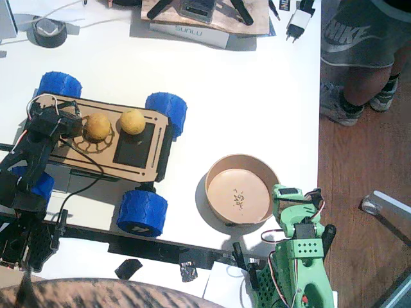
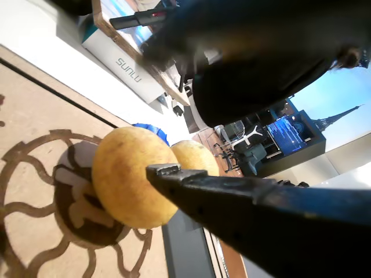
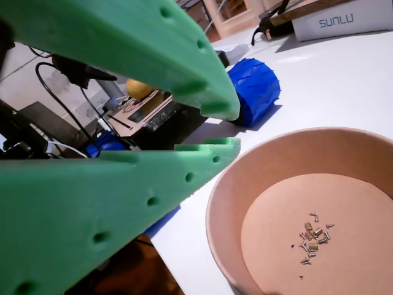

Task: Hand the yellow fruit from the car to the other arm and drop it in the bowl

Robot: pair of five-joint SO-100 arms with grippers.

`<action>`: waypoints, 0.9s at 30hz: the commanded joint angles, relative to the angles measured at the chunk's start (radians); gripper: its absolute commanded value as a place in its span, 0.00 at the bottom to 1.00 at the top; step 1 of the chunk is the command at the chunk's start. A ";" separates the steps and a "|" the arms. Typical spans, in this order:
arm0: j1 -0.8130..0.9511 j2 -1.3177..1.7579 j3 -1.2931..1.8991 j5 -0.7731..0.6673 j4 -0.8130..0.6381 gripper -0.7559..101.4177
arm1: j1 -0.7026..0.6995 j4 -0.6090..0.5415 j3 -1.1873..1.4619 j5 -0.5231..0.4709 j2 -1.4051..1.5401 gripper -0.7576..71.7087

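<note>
Here, sitting on the engraved gear emblem of the flat plywood car: the dull ochre-yellow round fruit, beside a brighter lemon-yellow fruit. Spread around it, not yet closed: the black left gripper. Parted beside the round tan bowl: the mint-green right gripper.

Bright and even across the fixed view, with the white counter nearly washed out. Short soft shadows under the car and beside the bowl, thrown toward the lower left. Slightly soft overall, grainy along the bottom edge. In a wrist view, heavy blur on the black claw up close, sharper on the yellow fruit. In a wrist view, green claw soft-edged, background hazy, dim at left.
</note>
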 commanded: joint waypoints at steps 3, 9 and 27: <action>0.006 0.003 -0.041 -0.002 0.014 0.42 | 0.011 -0.002 -0.005 -0.011 0.003 0.01; 0.051 -0.072 -0.048 -0.008 -0.006 0.43 | 0.012 -0.002 -0.005 -0.009 0.003 0.01; 0.127 -0.291 -0.215 -0.052 -0.060 0.41 | 0.017 -0.005 -0.005 -0.008 0.003 0.01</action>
